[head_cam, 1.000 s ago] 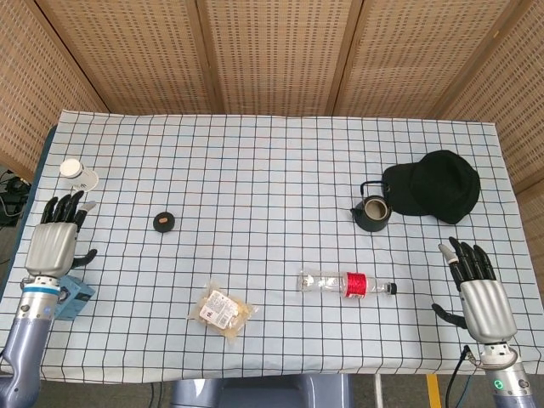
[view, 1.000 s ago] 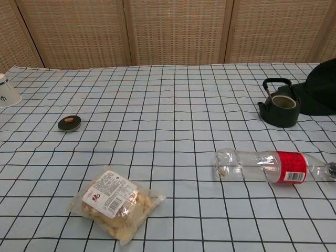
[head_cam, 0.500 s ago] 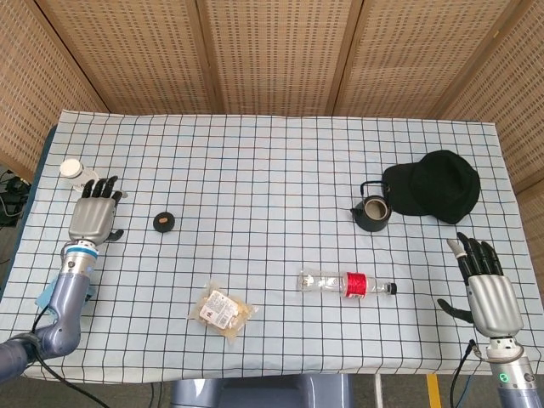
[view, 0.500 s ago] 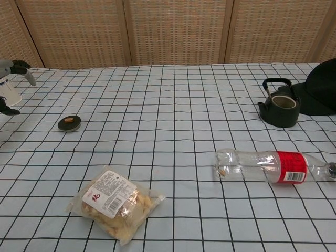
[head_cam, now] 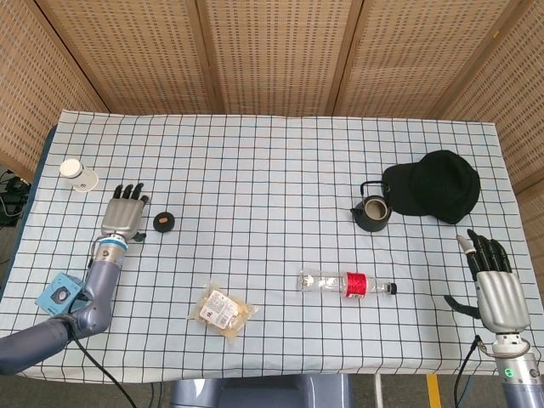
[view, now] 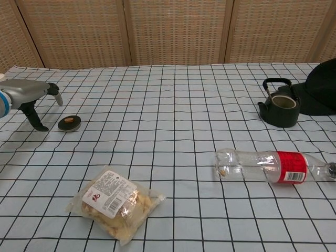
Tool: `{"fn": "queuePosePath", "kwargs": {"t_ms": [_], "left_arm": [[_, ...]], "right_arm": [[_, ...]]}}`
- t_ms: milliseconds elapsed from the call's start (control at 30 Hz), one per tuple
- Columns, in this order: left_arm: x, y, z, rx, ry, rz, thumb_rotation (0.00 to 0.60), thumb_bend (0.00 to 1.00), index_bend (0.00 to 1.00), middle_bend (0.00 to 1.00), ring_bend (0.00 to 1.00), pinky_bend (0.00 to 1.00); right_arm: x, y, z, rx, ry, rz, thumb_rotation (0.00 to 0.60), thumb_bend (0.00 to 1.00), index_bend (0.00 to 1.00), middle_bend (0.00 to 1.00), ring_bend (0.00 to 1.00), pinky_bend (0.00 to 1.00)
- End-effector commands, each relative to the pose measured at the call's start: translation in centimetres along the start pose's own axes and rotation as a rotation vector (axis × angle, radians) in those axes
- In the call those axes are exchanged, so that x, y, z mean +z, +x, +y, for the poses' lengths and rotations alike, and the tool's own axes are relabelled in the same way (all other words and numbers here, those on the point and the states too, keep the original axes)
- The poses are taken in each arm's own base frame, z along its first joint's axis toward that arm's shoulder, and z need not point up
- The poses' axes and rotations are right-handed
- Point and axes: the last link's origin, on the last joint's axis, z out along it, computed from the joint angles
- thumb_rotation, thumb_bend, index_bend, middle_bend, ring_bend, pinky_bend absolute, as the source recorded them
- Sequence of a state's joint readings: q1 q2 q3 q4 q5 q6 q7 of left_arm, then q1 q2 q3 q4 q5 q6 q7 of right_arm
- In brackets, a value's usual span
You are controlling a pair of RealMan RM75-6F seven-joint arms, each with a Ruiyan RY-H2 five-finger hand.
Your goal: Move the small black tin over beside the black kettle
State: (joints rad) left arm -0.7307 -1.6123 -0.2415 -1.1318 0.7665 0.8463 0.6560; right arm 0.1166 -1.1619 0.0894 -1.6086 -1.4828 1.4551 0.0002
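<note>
The small black tin (head_cam: 164,222) (view: 69,123) lies flat on the checked cloth at the left, a brown patch on its lid. My left hand (head_cam: 125,218) (view: 32,98) hovers just left of it, fingers spread, holding nothing. The black kettle (head_cam: 372,211) (view: 279,106) stands far to the right, upright with its handle raised. My right hand (head_cam: 494,284) is open near the front right table edge, away from everything; the chest view does not show it.
A black cap (head_cam: 433,184) lies right behind the kettle. A clear bottle with a red label (head_cam: 347,283) (view: 268,165) lies on its side in front of it. A snack packet (head_cam: 224,310) (view: 114,202) sits front left, a white cup (head_cam: 78,173) far left, a blue object (head_cam: 59,294) by the left edge.
My left hand has travelled right and forward from the table's left edge to just beside the tin. My right hand has drifted slightly right and forward. The objects have not moved.
</note>
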Motion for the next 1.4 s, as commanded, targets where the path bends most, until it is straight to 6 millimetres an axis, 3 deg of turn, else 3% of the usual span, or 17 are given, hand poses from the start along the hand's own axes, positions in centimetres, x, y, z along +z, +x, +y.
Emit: {"fn": "queuePosePath", "kwargs": {"t_ms": [33, 467, 700, 967, 1233, 1400], "left_arm": [[0.4, -0.1, 1.2, -0.007, -0.017, -0.003, 0.600, 0.19, 0.25, 0.00, 0.00, 0.00], [1.4, -0.4, 2.9, 0.016, -0.031, -0.009, 0.600, 0.20, 0.30, 0.00, 0.00, 0.00], [1.5, -0.7, 3.2, 0.017, -0.030, -0.021, 0.600, 0.22, 0.43, 0.00, 0.00, 0.00], [1.3, -0.4, 3.1, -0.002, -0.030, -0.013, 0.600, 0.29, 0.48, 0.00, 0.00, 0.00], [0.2, 2.0, 3.8, -0.039, -0.077, 0.041, 0.600, 0.29, 0.48, 0.00, 0.00, 0.00], [-0.5, 4.6, 5.5, -0.064, -0.126, 0.078, 0.600, 0.29, 0.48, 0.00, 0.00, 0.00]], "right_arm": [[0.0, -0.1, 0.0, 0.004, 0.002, -0.004, 0.600, 0.19, 0.00, 0.00, 0.00, 0.00], [0.0, -0.1, 0.1, 0.020, 0.003, 0.001, 0.600, 0.19, 0.00, 0.00, 0.00, 0.00], [0.0, 0.0, 0.0, 0.025, 0.009, 0.004, 0.600, 0.19, 0.00, 0.00, 0.00, 0.00], [-0.2, 0.2, 0.0, 0.033, 0.016, 0.010, 0.600, 0.19, 0.00, 0.00, 0.00, 0.00], [-0.2, 0.5, 0.0, 0.040, 0.014, 0.023, 0.600, 0.19, 0.00, 0.00, 0.00, 0.00], [-0.3, 0.7, 0.0, 0.043, 0.015, 0.025, 0.600, 0.19, 0.00, 0.00, 0.00, 0.00]]}}
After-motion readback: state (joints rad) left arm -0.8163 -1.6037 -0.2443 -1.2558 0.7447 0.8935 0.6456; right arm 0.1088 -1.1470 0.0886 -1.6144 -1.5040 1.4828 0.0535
